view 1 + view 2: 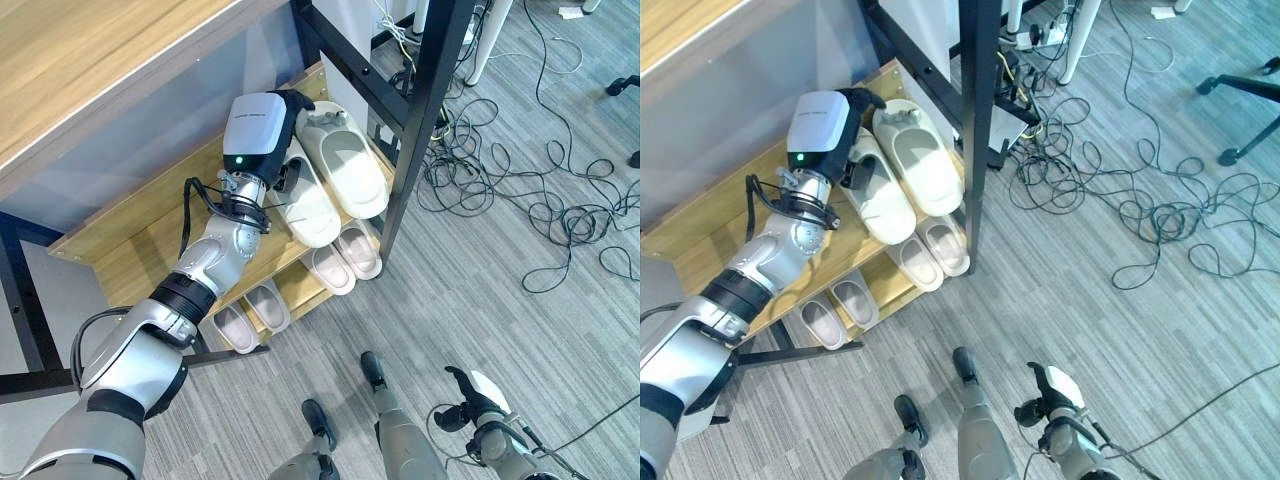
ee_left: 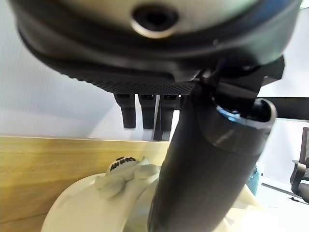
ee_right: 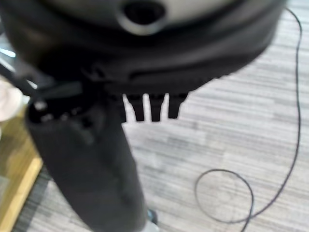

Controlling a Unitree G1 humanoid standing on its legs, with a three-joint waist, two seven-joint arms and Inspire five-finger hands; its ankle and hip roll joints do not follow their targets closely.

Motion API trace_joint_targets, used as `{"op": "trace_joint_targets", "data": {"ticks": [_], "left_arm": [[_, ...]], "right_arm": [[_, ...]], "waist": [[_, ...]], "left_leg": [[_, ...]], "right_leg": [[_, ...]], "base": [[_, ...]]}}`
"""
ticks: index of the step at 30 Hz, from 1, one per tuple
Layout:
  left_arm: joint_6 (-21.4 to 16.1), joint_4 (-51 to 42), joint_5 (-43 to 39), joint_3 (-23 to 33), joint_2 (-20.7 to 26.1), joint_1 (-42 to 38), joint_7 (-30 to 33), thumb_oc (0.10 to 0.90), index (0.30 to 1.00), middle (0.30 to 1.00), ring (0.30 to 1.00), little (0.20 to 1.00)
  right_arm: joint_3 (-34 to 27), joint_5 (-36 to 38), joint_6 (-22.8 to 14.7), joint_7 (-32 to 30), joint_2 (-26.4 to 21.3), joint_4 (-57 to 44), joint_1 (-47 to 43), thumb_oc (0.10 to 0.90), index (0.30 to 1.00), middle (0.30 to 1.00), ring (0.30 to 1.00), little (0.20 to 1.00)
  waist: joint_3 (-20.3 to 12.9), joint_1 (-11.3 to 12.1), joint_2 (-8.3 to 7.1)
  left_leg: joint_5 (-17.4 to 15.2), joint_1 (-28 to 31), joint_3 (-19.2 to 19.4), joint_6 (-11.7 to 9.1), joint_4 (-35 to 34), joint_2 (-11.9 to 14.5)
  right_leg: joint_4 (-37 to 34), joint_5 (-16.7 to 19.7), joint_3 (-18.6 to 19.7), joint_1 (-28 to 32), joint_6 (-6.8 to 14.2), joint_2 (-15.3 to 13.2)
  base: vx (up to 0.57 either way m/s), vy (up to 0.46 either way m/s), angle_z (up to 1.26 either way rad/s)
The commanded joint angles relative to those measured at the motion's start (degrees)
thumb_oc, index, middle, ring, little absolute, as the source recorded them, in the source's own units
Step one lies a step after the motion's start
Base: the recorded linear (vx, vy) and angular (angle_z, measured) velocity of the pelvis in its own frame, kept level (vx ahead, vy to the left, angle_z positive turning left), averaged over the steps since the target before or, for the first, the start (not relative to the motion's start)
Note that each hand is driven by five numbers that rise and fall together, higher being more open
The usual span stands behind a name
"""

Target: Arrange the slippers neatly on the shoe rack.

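Idling low over the floor, my right hand [image 1: 470, 392] hangs with relaxed fingers. My left hand [image 1: 262, 130] reaches onto the shoe rack [image 1: 130, 245], fingers half bent, beside the slippers [image 1: 325, 175], whose long axes run front-to-back, immediately right of it.

— Left side?
— Silver-grey shelled left arm [image 1: 150, 350], black bands at the joints. Pale grey boxy wrist housing [image 1: 255, 130] with a small green lamp [image 1: 238, 160]. Dark left hand [image 1: 293, 102].
— Right side?
— Dark right hand [image 1: 468, 402], white cover on its back.
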Motion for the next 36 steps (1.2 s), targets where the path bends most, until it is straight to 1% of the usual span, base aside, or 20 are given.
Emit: {"op": "trace_joint_targets", "data": {"ticks": [1, 10, 17, 20, 28, 36], "left_arm": [[-0.5, 3.0, 1.9, 0.8, 1.6, -10.0, 5.8, 0.800, 0.900, 0.900, 0.900, 0.900], [-1.1, 1.7, 1.3, 2.0, -0.5, -7.7, 5.2, 0.800, 0.900, 0.900, 0.900, 0.900], [-1.6, -1.7, 1.2, 3.1, -2.4, -4.3, 4.8, 0.800, 0.900, 0.900, 0.900, 0.900], [-2.2, -4.7, 0.9, 4.4, -3.7, -1.1, 5.0, 0.800, 0.900, 0.900, 0.900, 0.900], [-3.2, -10.4, 0.9, 6.1, -5.1, 4.2, 4.7, 0.800, 0.900, 0.900, 0.900, 0.900], [-5.7, -19.4, -1.4, 10.9, -5.3, 13.2, 5.1, 0.800, 0.900, 0.900, 0.900, 0.900]], "right_arm": [[2.3, 1.2, -1.5, -2.1, -1.0, 0.8, 2.2, 0.800, 0.900, 0.900, 0.900, 0.900], [2.2, 0.9, -1.4, -2.1, -1.3, 0.5, 2.5, 0.800, 0.900, 0.900, 0.900, 0.900], [2.2, 0.4, -1.0, -2.0, -1.0, 0.4, 2.8, 0.800, 0.900, 0.900, 0.900, 0.900], [2.0, 0.1, -0.9, -2.1, -0.7, 0.4, 2.9, 0.800, 0.900, 0.900, 0.900, 0.900], [1.9, -0.1, -0.5, -2.3, 0.2, 1.0, 2.9, 0.800, 0.900, 0.900, 0.900, 0.900], [0.9, -0.5, 0.0, -2.6, 1.8, 1.4, 3.7, 0.800, 0.900, 0.900, 0.900, 0.900]], "waist": [[-5.0, -0.7, -1.93], [-4.8, -0.4, -1.91], [-4.9, 0.3, -2.15], [-4.9, 0.7, -2.40], [-4.9, 1.7, -2.64], [-5.4, 3.1, -3.01]], "left_leg": [[-4.5, 0.0, -3.9, -3.0, 0.2, 0.7], [-4.4, 0.3, -3.9, -3.0, 0.2, 0.8], [-4.3, 0.7, -4.3, -2.9, 0.2, 0.8], [-4.1, 0.8, -4.7, -2.8, 0.2, 0.8], [-3.8, 0.8, -5.4, -2.7, 0.2, 0.8], [-3.6, 1.3, -5.7, -2.7, 0.2, 0.8]], "right_leg": [[0.7, -7.4, -4.5, 1.1, 5.6, -3.7], [0.7, -7.5, -4.8, 1.4, 5.5, -3.7], [0.7, -7.8, -5.5, 2.3, 5.2, -3.4], [0.7, -7.8, -5.8, 2.6, 5.1, -3.5], [0.8, -7.9, -6.5, 3.0, 4.9, -3.5], [0.8, -7.9, -7.0, 3.8, 4.6, -3.5]], "base": [[0.00, 0.000, 0.00], [0.00, 0.000, 0.00], [-0.02, -0.013, 0.03], [-0.03, -0.022, 0.05], [-0.04, -0.019, 0.04], [-0.03, -0.016, 0.05]]}}
